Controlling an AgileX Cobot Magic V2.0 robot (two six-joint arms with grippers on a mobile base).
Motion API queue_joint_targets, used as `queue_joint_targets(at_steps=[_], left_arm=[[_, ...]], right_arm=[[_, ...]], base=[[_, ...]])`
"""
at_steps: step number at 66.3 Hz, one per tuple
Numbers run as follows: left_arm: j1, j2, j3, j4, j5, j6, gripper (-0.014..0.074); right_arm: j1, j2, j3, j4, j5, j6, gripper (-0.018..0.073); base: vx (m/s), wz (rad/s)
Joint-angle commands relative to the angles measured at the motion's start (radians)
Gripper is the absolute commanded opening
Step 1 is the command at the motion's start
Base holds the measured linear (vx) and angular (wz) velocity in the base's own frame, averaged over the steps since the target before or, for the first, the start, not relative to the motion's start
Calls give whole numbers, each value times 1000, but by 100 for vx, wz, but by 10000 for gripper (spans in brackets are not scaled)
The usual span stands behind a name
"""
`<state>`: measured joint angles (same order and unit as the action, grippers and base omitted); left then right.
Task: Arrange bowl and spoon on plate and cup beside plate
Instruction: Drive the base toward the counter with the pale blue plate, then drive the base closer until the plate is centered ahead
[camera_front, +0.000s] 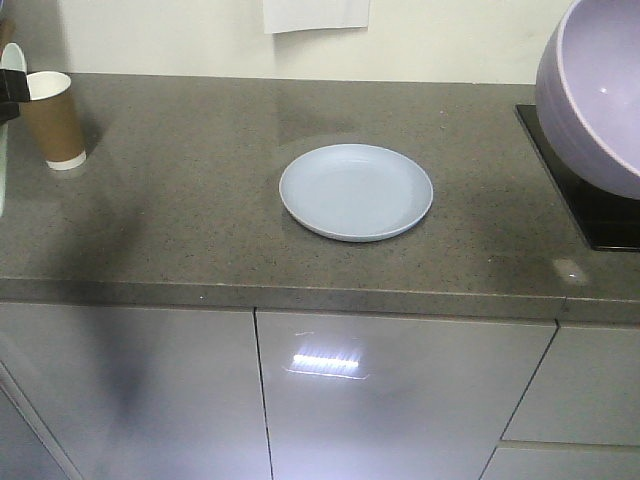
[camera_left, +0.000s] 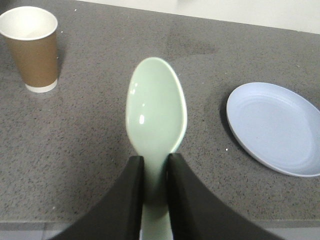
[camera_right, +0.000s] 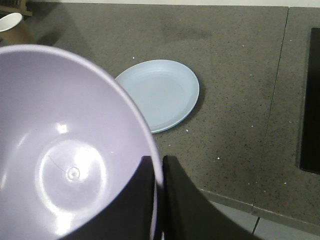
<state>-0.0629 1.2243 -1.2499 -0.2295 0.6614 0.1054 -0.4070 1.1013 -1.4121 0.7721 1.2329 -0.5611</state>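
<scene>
The pale blue plate (camera_front: 356, 192) lies flat at the middle of the grey counter (camera_front: 200, 200). At the far left stands the brown paper cup (camera_front: 55, 120), upright. My left gripper (camera_left: 155, 161) is shut on the handle of the mint-green spoon (camera_left: 156, 107), held above the counter between the cup (camera_left: 34, 47) and the plate (camera_left: 277, 130). My right gripper (camera_right: 158, 162) is shut on the rim of the lavender bowl (camera_right: 65, 150), one finger inside and one outside. The bowl (camera_front: 600, 90) hangs tilted in the air to the right of the plate (camera_right: 159, 95).
A black cooktop (camera_front: 590, 200) is set into the counter at the right, under the raised bowl. The counter's front edge (camera_front: 300, 298) drops to grey cabinet doors. A white wall runs along the back.
</scene>
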Motion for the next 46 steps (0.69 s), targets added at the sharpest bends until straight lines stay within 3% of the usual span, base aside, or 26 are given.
queue_joint_targets(at_steps=[1, 46], left_arm=[[-3, -27, -23, -17, -60, -3, -6], [-3, -27, -23, -17, -60, -3, -6]], right_arm=[[-2, -16, -27, 50, -46, -9, -4], [-2, -16, -27, 50, -46, -9, -4]], base=[[7, -9], [7, -4]])
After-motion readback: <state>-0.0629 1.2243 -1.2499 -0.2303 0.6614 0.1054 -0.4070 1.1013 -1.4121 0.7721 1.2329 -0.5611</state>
